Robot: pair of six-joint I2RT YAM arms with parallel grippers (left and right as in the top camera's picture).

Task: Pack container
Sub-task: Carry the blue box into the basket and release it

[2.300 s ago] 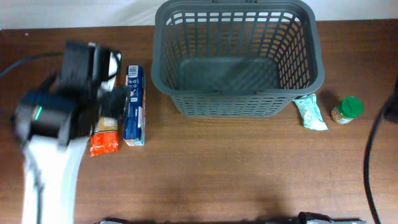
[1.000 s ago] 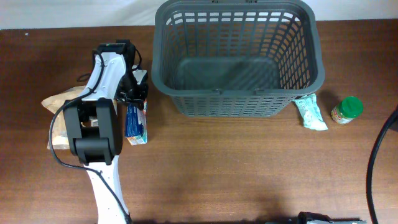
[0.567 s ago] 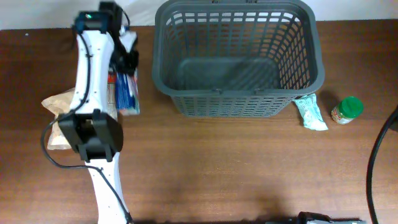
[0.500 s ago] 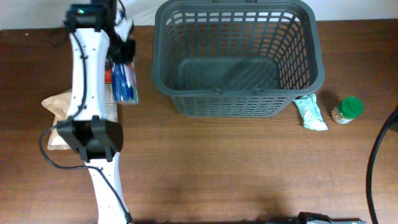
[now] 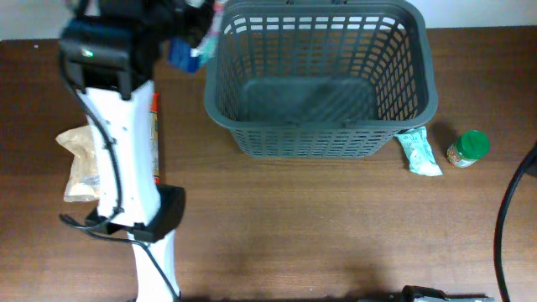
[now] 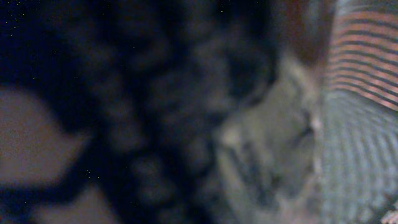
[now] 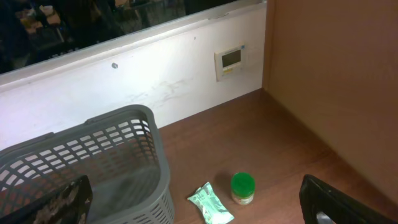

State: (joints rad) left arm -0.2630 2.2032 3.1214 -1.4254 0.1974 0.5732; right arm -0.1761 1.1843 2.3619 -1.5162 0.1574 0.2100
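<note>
The container (image 5: 319,138), a big dark grey lattice basket, stands at the back middle of the table with nothing showing inside. My left gripper (image 5: 193,35) is raised at its upper left rim, shut on a blue box (image 5: 181,53) that hangs tilted above the rim. The left wrist view is a blur of dark shapes, with the container's lattice (image 6: 364,68) at the right. My right gripper (image 7: 196,202) is open with nothing between its fingers (image 7: 65,199). It hovers high to the right of the container (image 7: 124,121).
A green-and-white pouch (image 5: 418,153) and a green-lidded jar (image 5: 468,148) lie right of the basket; both show in the right wrist view too, pouch (image 7: 210,204) and jar (image 7: 242,188). A brown paper bag (image 5: 78,164) and an orange packet (image 5: 154,134) lie at the left by my left arm.
My left gripper has lifted the blue box off the table and swung it up and right to the basket's left rim. The right gripper has stayed open.
</note>
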